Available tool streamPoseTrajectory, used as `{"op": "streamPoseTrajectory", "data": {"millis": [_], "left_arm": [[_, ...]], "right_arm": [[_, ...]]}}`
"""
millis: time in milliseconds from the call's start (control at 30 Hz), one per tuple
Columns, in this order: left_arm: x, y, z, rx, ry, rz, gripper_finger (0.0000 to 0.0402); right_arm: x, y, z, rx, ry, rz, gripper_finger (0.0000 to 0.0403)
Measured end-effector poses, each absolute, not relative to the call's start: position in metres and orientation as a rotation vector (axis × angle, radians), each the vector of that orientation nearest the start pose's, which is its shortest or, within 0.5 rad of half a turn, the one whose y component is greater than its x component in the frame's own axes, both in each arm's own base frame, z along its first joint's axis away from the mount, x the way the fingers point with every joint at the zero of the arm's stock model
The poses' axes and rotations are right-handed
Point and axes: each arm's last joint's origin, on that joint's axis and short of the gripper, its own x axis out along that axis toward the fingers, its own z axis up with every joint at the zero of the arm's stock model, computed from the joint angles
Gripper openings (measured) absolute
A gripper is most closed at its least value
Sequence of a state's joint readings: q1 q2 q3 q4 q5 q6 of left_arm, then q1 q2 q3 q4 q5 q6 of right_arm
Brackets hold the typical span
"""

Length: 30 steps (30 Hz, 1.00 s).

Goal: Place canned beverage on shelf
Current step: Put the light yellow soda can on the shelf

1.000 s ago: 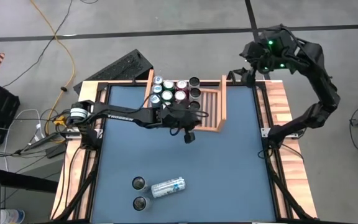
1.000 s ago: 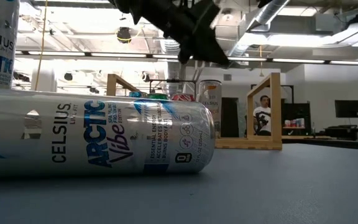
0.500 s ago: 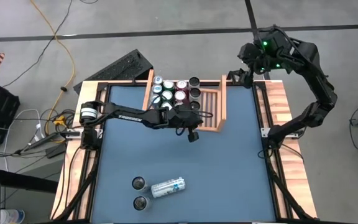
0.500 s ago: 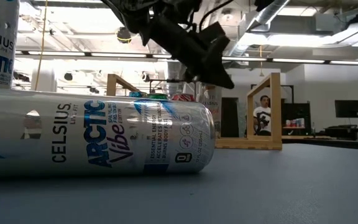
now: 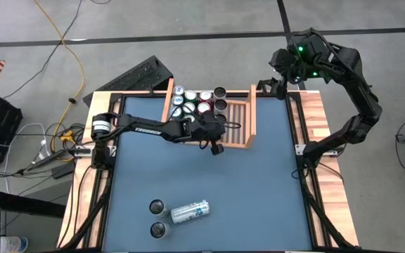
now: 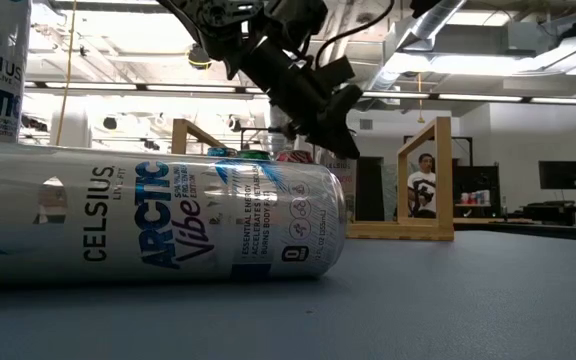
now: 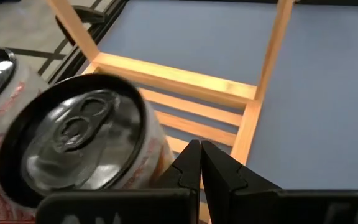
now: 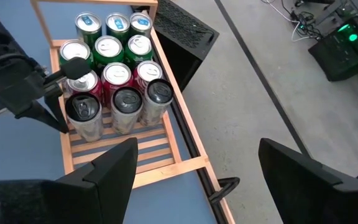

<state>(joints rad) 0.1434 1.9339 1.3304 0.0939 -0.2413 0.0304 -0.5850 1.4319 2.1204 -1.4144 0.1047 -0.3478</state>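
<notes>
At the far edge of the blue table (image 5: 259, 197), the shelf (image 5: 250, 116) sits with its wooden side boards raised; cans fill its left part in rows, green-topped and red-topped ones in the middle, dark-topped ones nearest the bare slats. Left gripper (image 5: 217, 147) hangs over the shelf's front edge, just beside the nearest dark-topped can (image 7: 82, 146); fingers pressed together, tips touching, nothing between them. In the left wrist view that can stands upright on the slats, close to the fingertips (image 7: 191, 165) but not gripped. Right gripper (image 5: 276, 81) waits off the table's far right corner, raised, jaws spread wide and empty; its camera looks down on the packed cans (image 8: 114, 78) and on the left arm beside them. Near the table's front edge a silver-and-blue Celsius can (image 5: 190, 211) lies on its side, with two more cans (image 5: 158, 206) standing upright just beside it. In the low view a person (image 6: 425, 190) shows in the room beyond.
</notes>
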Motion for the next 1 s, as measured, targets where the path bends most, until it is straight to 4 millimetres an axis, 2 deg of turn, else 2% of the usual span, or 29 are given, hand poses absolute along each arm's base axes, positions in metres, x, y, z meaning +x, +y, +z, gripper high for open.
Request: {"op": "streamPoseTrajectory", "data": {"millis": [467, 633, 733, 900, 1000], "left_arm": [[0.424, 0.087, 0.213, 0.032, 0.524, 0.432, 0.0], [0.423, 0.087, 0.213, 0.016, 0.528, 0.43, 0.0], [0.423, 0.081, 0.215, -0.027, 0.533, 0.376, 0.0], [0.413, 0.063, 0.246, 0.003, 0.498, 0.271, 0.0], [0.398, 0.056, 0.27, 0.054, 0.501, 0.233, 0.0]], "right_arm": [[0.17, -0.116, 0.503, -0.147, 0.827, -0.522, 0.032], [0.169, -0.116, 0.501, -0.141, 0.847, -0.517, 0.032], [0.169, -0.115, 0.5, -0.137, 0.858, -0.513, 0.032], [0.165, -0.109, 0.5, -0.114, 0.868, -0.462, 0.032], [0.162, -0.101, 0.499, -0.056, 0.851, -0.323, 0.032]]}}
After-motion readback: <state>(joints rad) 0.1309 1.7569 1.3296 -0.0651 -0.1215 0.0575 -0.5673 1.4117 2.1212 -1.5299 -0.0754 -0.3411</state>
